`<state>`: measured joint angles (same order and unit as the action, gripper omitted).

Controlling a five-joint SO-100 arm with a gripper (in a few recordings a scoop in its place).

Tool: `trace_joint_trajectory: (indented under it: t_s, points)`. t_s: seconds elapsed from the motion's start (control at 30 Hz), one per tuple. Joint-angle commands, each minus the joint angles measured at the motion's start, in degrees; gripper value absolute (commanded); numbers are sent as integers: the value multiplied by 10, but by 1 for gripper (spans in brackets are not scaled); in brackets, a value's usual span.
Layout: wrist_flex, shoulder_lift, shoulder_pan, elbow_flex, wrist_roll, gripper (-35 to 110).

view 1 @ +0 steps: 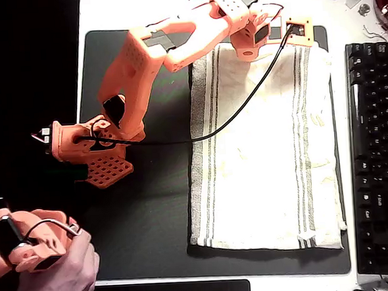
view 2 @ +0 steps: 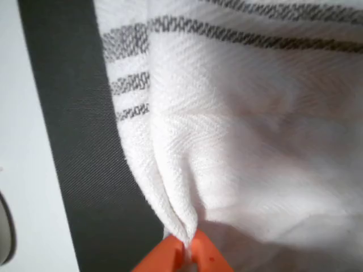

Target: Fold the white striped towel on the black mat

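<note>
Just hand (view 2: 187,249) pinching white striped towel (view 1: 264,154)

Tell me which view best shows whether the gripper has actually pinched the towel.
The wrist view: the orange gripper is shut on a gathered ridge of the white striped towel, with cloth puckering up into the fingertips. In the overhead view the gripper sits at the towel's top edge on the black mat, but the arm hides the pinch.
</note>
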<state>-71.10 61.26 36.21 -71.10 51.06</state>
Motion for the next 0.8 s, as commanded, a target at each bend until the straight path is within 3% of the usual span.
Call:
trace_joint_trajectory:
  t_s: [0.0,0.77]
  points:
    - [-18,63,9,-15,3,0]
    - [-170,263,-82,-14,61,0]
